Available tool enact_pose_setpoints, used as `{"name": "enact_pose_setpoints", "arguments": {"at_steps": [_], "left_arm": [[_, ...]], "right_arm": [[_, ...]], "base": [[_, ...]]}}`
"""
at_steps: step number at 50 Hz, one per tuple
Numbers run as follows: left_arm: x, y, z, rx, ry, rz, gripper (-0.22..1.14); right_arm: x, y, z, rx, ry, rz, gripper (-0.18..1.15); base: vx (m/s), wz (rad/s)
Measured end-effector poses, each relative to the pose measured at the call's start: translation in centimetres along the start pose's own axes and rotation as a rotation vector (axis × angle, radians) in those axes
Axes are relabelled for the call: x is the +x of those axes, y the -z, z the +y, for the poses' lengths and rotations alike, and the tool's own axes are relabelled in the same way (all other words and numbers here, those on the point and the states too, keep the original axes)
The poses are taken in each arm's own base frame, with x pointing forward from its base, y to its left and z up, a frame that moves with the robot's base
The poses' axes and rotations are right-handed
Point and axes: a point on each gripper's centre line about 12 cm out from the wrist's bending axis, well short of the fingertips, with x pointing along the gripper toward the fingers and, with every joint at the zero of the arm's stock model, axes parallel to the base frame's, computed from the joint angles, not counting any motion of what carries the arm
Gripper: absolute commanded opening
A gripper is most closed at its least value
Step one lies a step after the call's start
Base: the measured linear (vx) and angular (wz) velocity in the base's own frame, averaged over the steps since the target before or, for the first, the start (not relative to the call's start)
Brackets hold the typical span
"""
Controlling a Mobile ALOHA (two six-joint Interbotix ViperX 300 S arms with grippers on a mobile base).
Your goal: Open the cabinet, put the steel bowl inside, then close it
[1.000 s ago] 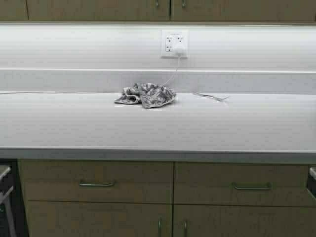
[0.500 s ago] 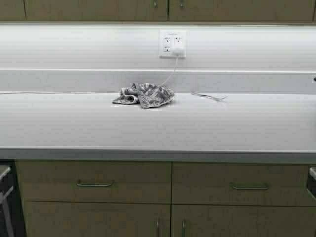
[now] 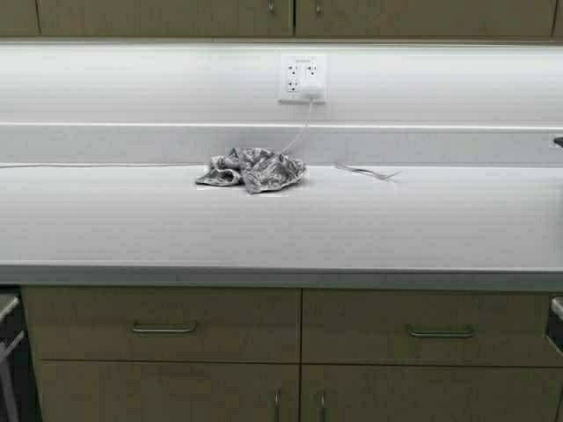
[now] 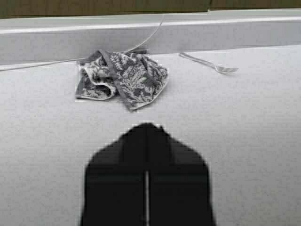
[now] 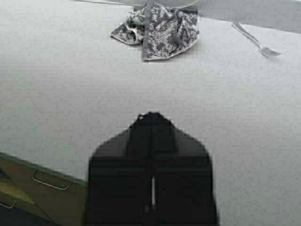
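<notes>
The cabinet (image 3: 176, 16) shows only as the lower edge of its tan doors along the top of the high view, both doors closed, with slim handles near the middle. The steel bowl is out of view. A bit of each arm appears at the lower left and right edges of the high view. My left gripper (image 4: 146, 125) hangs shut over the white counter, short of a crumpled patterned cloth (image 4: 122, 77), holding nothing. My right gripper (image 5: 151, 114) is also shut and holds nothing. It hovers over the counter near its front edge, and the same cloth (image 5: 157, 28) lies farther off.
On the white counter (image 3: 281, 229) lie the cloth (image 3: 252, 169) and a fork (image 3: 365, 171) near the back ledge. A white cable runs from the wall outlet (image 3: 302, 79) down along the ledge. Base drawers (image 3: 163, 327) sit below the counter edge.
The whole scene has slid slightly to the left in the high view, so the robot has moved to the right along the counter. Both grippers stay shut.
</notes>
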Motion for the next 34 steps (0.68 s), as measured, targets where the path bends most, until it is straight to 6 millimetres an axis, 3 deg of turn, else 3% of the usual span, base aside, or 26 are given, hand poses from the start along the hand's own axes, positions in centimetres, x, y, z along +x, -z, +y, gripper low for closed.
{"name": "enact_pose_setpoints", "arguments": {"at_steps": [34], "left_arm": [[0.0, -0.2, 0.02, -0.002, -0.002, -0.017, 0.04]], "right_arm": [[0.0, 0.0, 0.0, 0.0, 0.0, 0.0, 0.06]], "base": [[0.0, 0.0]]}}
